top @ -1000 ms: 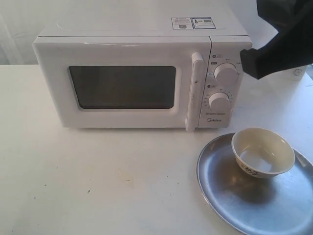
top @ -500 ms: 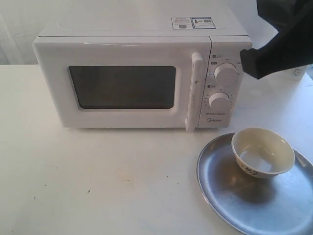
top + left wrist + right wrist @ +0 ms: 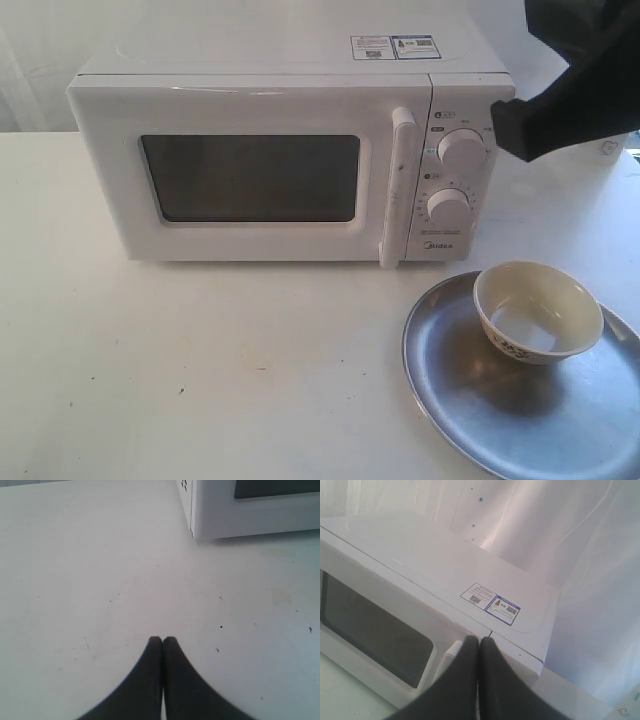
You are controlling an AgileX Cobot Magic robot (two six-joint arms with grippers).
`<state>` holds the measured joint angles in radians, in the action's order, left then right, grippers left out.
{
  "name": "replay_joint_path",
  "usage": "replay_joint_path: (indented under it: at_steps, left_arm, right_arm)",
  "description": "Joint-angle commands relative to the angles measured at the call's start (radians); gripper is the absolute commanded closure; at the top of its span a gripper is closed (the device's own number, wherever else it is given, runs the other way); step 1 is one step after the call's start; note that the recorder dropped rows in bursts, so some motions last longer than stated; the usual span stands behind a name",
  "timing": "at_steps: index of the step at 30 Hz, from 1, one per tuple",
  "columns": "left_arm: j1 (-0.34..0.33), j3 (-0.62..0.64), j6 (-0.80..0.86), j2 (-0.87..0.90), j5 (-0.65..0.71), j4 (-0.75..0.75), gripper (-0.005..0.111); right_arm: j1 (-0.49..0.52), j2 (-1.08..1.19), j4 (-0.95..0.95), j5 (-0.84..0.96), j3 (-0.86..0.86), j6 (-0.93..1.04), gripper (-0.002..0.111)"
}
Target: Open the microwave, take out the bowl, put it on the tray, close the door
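Both left fingers and right fingers tight together, empty.

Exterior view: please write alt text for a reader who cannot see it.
A white Midea microwave stands on a white table with its door shut. In front, to the right, a small cream bowl sits upright on a round silver tray. The black right gripper hangs near the upper dial.
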<state>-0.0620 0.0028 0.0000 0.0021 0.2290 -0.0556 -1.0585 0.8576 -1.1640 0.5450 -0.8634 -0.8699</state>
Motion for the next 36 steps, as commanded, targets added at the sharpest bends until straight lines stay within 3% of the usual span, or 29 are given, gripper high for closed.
replay_joint_path:
  at_steps: [1, 22, 36]
  left_arm:
    - [0.005, -0.003, 0.0, -0.002, 0.003, -0.007, 0.107]
    - [0.005, -0.003, 0.0, -0.002, 0.003, -0.007, 0.107]
    - [0.005, -0.003, 0.0, -0.002, 0.003, -0.007, 0.107]
  right_arm:
    - [0.002, -0.001, -0.011, 0.001, 0.006, -0.004, 0.108]
    - [0.002, -0.018, -0.006, 0.006, 0.004, -0.004, 0.108]
    - [0.042, -0.312, -0.052, 0.001, 0.174, -0.313, 0.108]
